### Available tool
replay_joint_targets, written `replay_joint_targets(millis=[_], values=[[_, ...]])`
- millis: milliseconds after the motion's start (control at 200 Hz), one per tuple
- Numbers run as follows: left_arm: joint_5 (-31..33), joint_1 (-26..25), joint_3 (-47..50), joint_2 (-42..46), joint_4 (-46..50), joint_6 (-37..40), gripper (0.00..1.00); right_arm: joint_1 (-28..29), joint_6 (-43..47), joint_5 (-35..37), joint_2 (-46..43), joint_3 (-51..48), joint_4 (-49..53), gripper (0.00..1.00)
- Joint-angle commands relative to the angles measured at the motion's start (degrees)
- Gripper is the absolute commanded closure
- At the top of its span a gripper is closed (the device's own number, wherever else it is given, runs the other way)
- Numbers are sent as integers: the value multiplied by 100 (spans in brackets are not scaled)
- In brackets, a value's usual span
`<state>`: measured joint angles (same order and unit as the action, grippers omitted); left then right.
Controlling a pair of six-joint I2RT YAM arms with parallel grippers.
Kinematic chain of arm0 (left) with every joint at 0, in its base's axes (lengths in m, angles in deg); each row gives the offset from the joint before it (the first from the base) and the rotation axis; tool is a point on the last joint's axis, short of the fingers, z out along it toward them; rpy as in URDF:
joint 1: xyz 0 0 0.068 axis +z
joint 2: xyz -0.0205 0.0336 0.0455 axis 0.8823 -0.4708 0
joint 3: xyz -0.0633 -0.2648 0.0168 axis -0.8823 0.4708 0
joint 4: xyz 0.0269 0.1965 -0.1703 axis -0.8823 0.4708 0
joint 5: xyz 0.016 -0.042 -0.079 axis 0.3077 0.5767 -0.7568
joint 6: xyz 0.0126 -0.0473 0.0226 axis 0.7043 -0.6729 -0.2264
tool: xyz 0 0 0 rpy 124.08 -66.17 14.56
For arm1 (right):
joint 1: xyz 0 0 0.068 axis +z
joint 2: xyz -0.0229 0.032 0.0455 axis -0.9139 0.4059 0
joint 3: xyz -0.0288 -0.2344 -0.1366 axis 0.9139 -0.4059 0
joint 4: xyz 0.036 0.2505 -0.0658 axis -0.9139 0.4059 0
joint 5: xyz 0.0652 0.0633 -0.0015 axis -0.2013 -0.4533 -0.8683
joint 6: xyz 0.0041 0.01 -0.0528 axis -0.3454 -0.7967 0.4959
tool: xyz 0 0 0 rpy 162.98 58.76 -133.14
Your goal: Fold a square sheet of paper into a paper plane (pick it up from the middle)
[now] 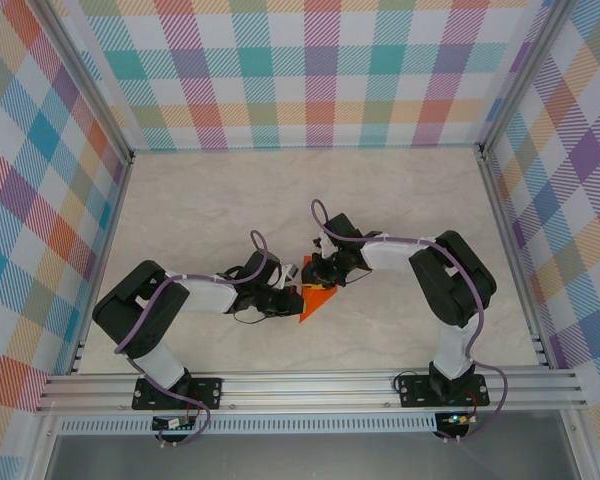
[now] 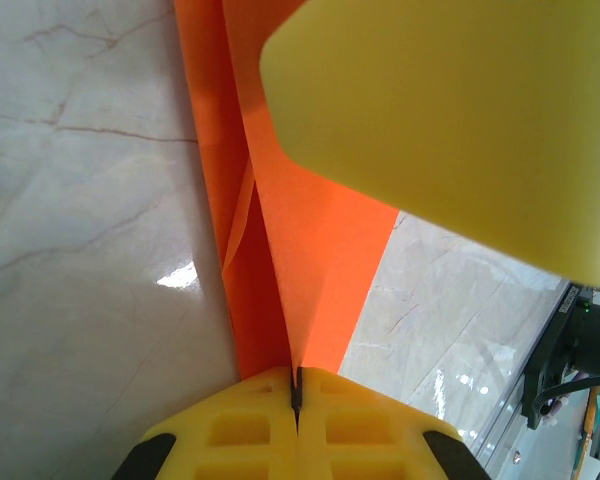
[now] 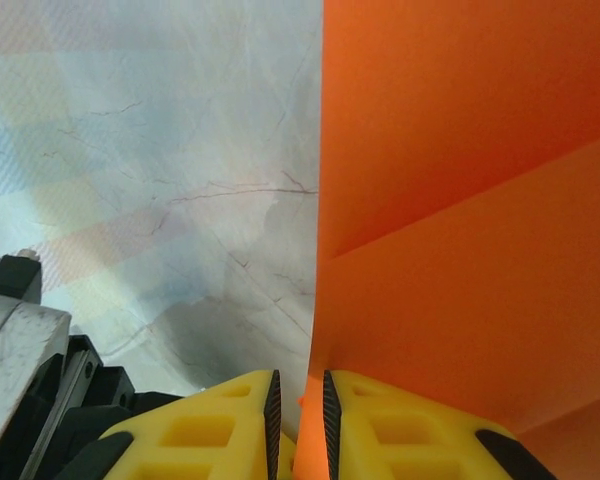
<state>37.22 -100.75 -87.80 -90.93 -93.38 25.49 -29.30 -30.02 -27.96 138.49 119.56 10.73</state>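
Square sheet of paper (image 1: 316,302) is bright orange, creased into a narrow pointed shape with overlapping flaps, and held between both tools. The left tool (image 2: 296,388) is clamped fully closed on it, and the right tool (image 3: 298,402) is down to a thin slit with the sheet's edge running into it. We can't make out its full outline: the wrist views crop it and the right tool's yellow finger (image 2: 450,120) covers part. The table (image 1: 210,200) is pale, glossy and marble-look, boxed in by plaid walls (image 1: 310,70).

Orange paper (image 1: 315,302) (pastel plaid walls (image 1: 320,70))
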Motion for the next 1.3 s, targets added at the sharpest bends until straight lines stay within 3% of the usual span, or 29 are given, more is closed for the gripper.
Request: replay_joint_targets(millis=[0, 285, 685, 1080, 1295], values=[[61, 133, -7, -71, 156, -29, 95, -37, 81, 79, 154, 164, 86, 79], [16, 131, 104, 149, 103, -177, 81, -62, 133, -64, 397, 186, -17, 79], [357, 130, 298, 191, 243, -351, 100, -73, 231, -207, 553, 191, -10, 78], [685, 130, 531, -17, 285, -781, 100, -378, 203, -147, -328, 68, 28, 74], [728, 130, 470, -114, 330, -855, 100, -369, 226, -656, -275, 33, -126, 74]])
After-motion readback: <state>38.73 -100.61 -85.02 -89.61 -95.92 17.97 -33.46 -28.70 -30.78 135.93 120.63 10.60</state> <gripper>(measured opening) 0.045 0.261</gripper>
